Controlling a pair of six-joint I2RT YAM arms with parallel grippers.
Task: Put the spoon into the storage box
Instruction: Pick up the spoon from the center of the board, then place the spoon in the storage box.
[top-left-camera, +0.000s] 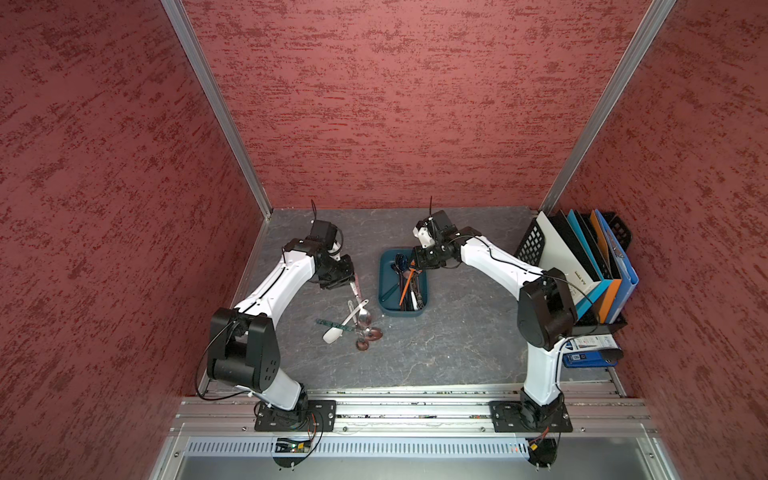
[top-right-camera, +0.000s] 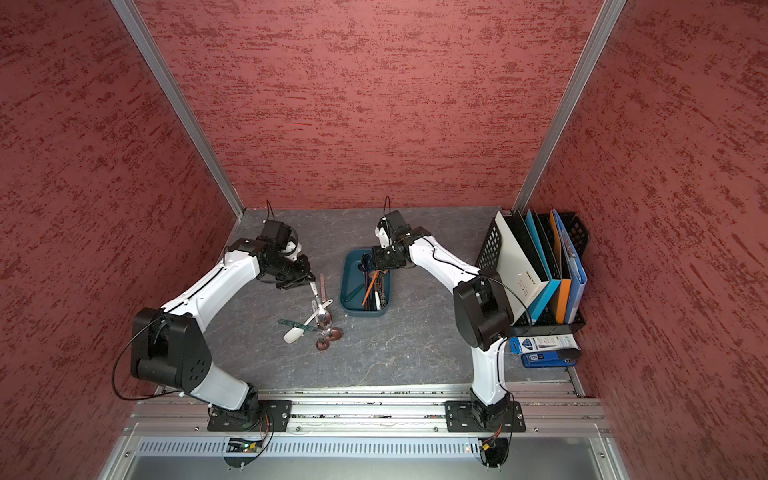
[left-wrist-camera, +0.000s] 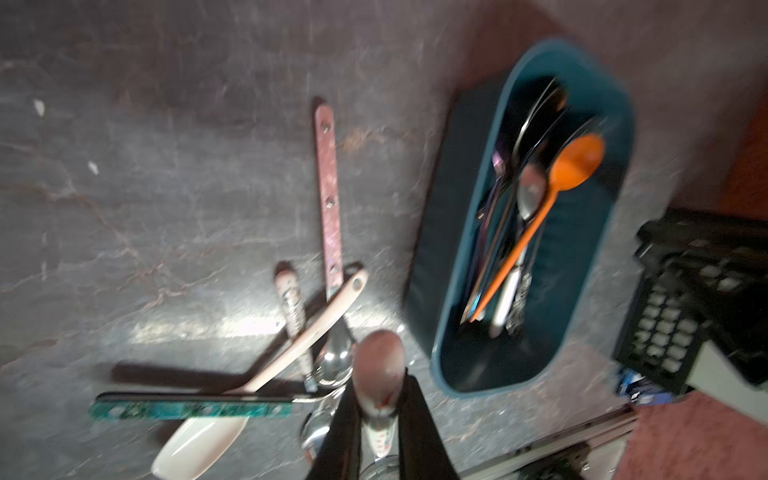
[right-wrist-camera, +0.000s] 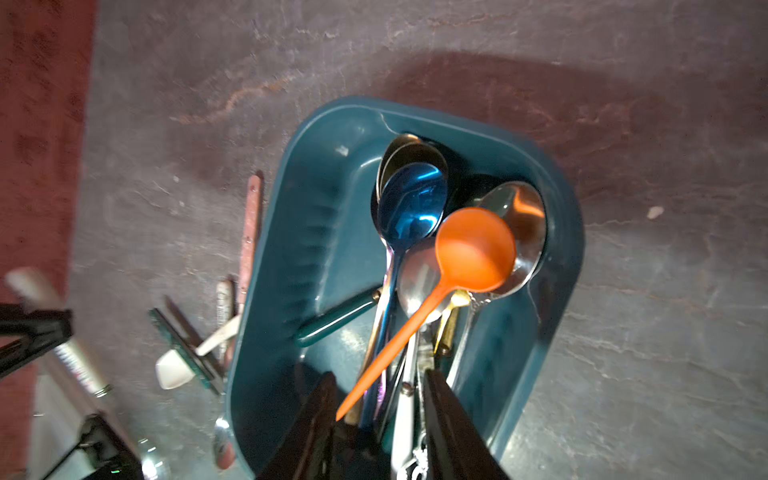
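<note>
Teal storage box (top-left-camera: 385, 274) sits mid-table beneath our right gripper (right-wrist-camera: 379, 374), its fingers parted, while the left wrist view shows us the left gripper (left-wrist-camera: 380, 384) clamped on a spoon (left-wrist-camera: 379, 353) beside the loose spoons (top-left-camera: 363, 316).

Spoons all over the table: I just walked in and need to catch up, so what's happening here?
The left tool is shut on a spoon by the loose pile on the table. The right tool hangs open over the teal box, which already holds several spoons, an orange one on top. The held spoon is not in the box yet.
</note>
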